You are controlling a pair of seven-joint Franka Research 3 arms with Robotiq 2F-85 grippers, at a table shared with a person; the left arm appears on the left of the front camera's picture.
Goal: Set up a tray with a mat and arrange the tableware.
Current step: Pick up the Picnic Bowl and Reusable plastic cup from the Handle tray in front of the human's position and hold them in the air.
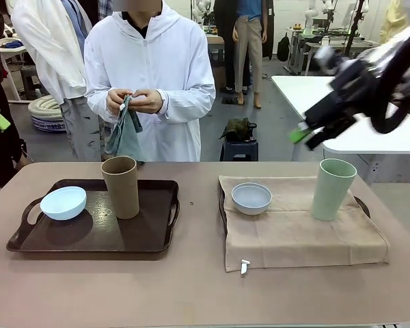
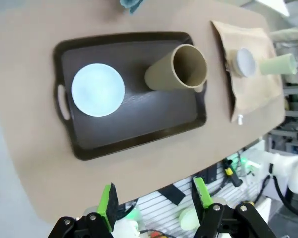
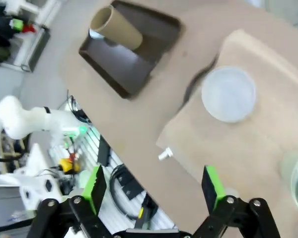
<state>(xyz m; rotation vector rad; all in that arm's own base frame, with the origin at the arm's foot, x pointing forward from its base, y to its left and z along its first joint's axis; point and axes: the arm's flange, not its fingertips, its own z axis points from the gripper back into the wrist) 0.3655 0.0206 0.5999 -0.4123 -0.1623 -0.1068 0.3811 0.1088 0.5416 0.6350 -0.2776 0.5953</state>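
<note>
The left gripper [image 2: 154, 192] and right gripper [image 3: 153, 178] are hovering, jaws apart and empty; the tall pale green handleless cup [image 1: 334, 189] is standing upright on the beige cloth mat [image 1: 294, 236], probably light, stiff and slippery, best gripped mid-wall

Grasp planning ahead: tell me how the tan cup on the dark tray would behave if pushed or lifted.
The tan cup is tall and narrows toward its base, so a high push would probably tip it. It looks empty in the left wrist view, so likely light. On the bare dark tray, a low push may slide it.
</note>
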